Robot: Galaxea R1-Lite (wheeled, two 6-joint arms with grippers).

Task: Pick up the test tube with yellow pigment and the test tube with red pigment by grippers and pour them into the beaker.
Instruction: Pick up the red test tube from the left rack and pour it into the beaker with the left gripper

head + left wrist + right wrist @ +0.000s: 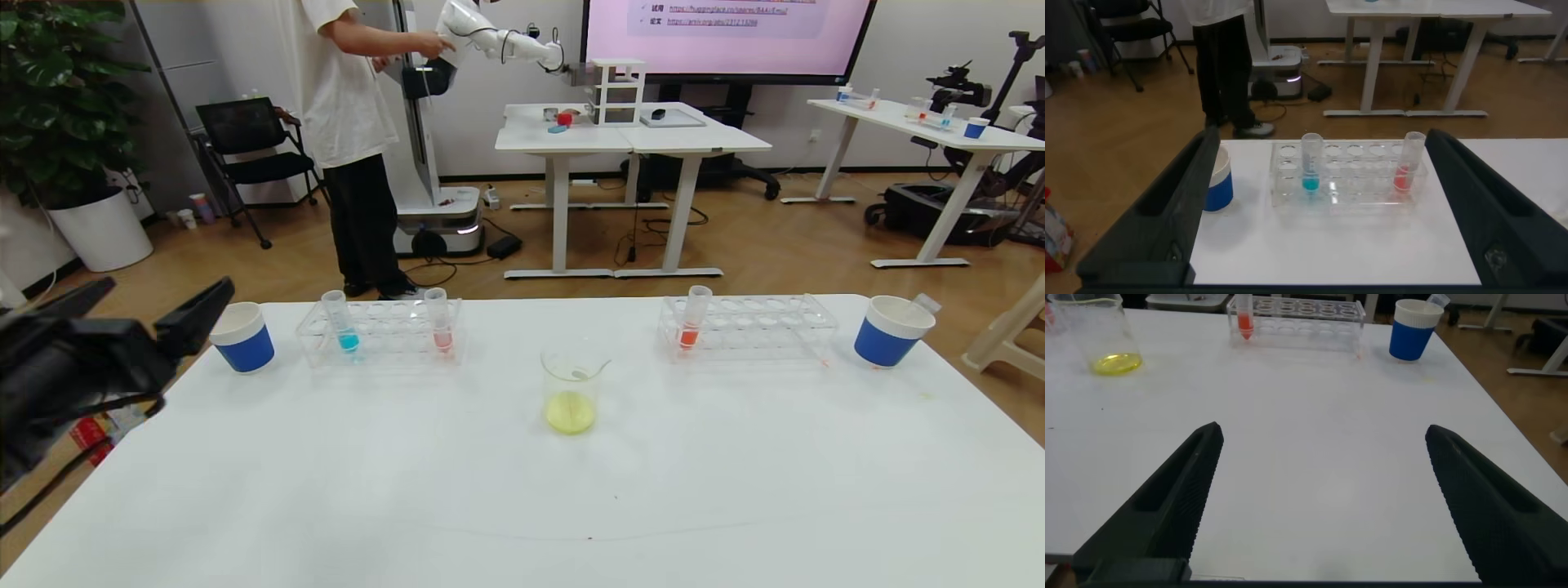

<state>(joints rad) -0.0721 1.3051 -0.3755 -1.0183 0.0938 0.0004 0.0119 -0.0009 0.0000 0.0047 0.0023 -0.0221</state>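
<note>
Beaker, small clear glass with pouring lip [571, 392], mid-surface between both racks, already holds yellow liquid | slim clear tube of pale salmon-red liquid [439, 320] upright in far-left rack | left gripper [1315, 204] faces it, wide open, empty | right gripper [1323, 498] near, wide open, empty

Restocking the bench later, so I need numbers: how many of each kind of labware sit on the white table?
Test tubes standing in racks: 3 (blue, pale red, orange-red)
Tube in right cup: 1
Clear racks: 2
Blue-and-white paper cups: 2
Beaker with yellow liquid: 1
Total: 9
</note>
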